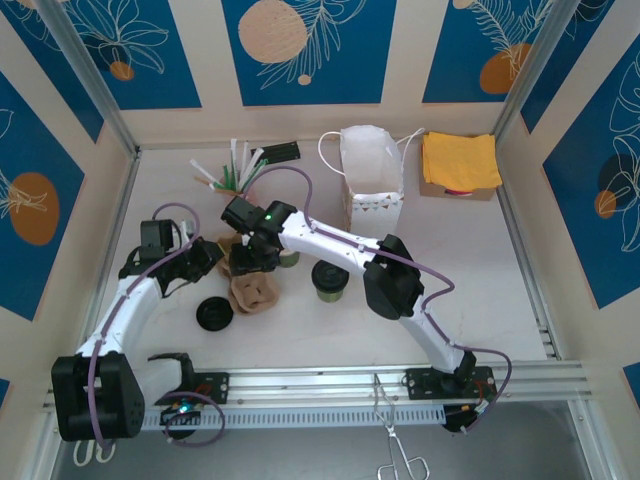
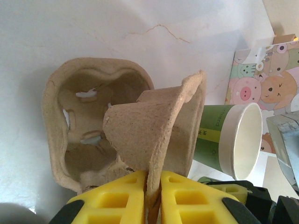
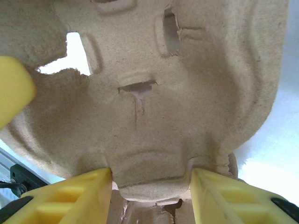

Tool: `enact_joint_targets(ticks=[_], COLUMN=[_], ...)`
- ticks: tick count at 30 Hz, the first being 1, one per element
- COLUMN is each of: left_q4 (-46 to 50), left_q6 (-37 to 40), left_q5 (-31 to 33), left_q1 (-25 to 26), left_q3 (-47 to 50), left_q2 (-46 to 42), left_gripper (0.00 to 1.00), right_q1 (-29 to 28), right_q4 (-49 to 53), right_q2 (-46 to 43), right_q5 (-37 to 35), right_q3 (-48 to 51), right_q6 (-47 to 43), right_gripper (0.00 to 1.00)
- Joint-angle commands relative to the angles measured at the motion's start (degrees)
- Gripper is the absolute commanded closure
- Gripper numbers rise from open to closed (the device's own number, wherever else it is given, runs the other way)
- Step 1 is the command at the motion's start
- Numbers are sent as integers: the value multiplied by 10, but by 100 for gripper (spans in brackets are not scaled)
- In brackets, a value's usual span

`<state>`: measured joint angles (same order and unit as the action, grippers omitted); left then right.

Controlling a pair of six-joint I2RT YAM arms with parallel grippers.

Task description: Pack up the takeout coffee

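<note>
the left claw [image 2: 153,183] is pinched almost fully closed on the thin rim of a pulp cup carrier [image 2: 159,126], which stands on edge above the yellow fingers [image 2: 117,198]. the right claw [image 3: 150,175] stands about half open, its two yellow fingers [image 3: 70,193] pressed against either side of a moulded section of pulp carrier that spans the gap between them; whether this is the same piece the left claw holds i cannot tell. in the left wrist view the carrier's other cup well lies at 9 o'clock from the gripped part, facing up, joined to it. at 3 o'clock sits a green paper cup [image 2: 233,140], white inside, and past it at 1 o'clock a paper bag [image 2: 266,79] printed with cartoon animals. from above, both claws meet left of the table's middle, the carrier's other well just at 6 o'clock from them, a black lid [image 1: 214,315] at 7 o'clock, another green cup [image 1: 330,281] at 4 o'clock, and the bag [image 1: 375,170] upright at 1 o'clock, well apart.
</note>
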<state>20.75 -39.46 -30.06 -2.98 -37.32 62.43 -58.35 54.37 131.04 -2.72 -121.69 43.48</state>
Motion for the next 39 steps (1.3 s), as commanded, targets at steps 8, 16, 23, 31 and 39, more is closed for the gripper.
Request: enact_joint_targets(ticks=[8,16,23,31,39], left_q4=[-4,2,23,106,203], left_q6=[7,10,16,38,50], left_q5=[-23,-19,-10,35,136], left_q1=[-7,-7,-8,-9,-9], left_q3=[-8,-12,-29,-93,-176], left_q2=[3,3,-2,-25,-67], left_gripper=[87,79,56,22,11], right_q1=[1,-3,-8,-12,-13], right_q4=[-12,-2,11,25,36], right_q2=[-19,-22,-21,-25,-42], right_q5=[15,9,5,3,3], right_q3=[3,-7,-23,-42,-50], right_q6=[-15,-18,-20,-22,-25], right_gripper=[61,63,64,64,64])
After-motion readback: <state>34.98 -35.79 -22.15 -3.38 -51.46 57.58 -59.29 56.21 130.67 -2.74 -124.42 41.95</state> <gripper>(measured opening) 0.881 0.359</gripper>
